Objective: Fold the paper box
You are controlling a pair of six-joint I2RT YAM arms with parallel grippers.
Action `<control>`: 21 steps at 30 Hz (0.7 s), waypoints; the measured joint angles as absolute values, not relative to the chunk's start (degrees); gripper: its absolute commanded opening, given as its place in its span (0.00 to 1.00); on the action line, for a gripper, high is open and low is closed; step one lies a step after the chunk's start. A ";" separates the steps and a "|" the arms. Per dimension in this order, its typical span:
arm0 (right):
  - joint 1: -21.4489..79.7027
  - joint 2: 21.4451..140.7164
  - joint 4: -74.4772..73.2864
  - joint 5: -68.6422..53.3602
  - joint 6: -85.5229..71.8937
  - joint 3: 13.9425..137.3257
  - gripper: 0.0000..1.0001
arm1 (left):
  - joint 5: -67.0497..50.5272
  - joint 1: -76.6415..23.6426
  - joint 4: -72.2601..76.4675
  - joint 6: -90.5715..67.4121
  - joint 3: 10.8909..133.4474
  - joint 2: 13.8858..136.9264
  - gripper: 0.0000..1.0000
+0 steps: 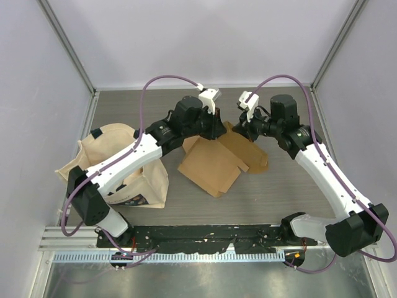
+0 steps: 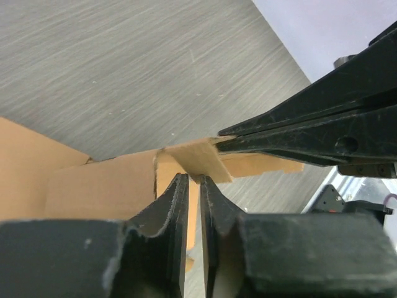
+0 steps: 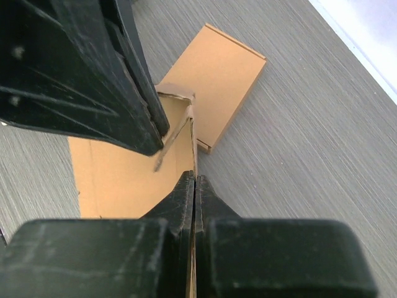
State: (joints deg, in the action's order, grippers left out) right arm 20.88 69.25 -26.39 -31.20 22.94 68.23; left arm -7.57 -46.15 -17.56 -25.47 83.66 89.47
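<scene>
Only the right gripper [image 3: 195, 177] clamps the box [image 1: 211, 167] at its far flap, where tugs could tear it.

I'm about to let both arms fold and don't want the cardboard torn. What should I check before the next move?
1. Left pincer shut on a paper box flap: not ok, slightly open.
2. Right pincer shut on a box edge: ok.
3. Gap between the two pincers: cannot tell, tips very close.
4. Box folded into shape: not ok, unfolded and held up above the table.
5. Cloth bag apart from the box: ok, it lies to the left.
</scene>
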 measured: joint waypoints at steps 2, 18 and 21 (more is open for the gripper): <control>20.95 69.23 -27.35 -30.48 23.31 68.47 0.01 | -6.13 -46.15 -18.06 -24.32 83.18 88.33 0.38; 23.59 69.01 -36.75 -22.15 29.85 71.55 0.01 | -0.51 -44.62 -16.49 -21.23 67.66 74.35 0.21; 23.64 69.17 -37.36 -21.32 29.71 71.92 0.01 | 3.75 -44.71 -16.58 -23.92 63.99 73.95 0.39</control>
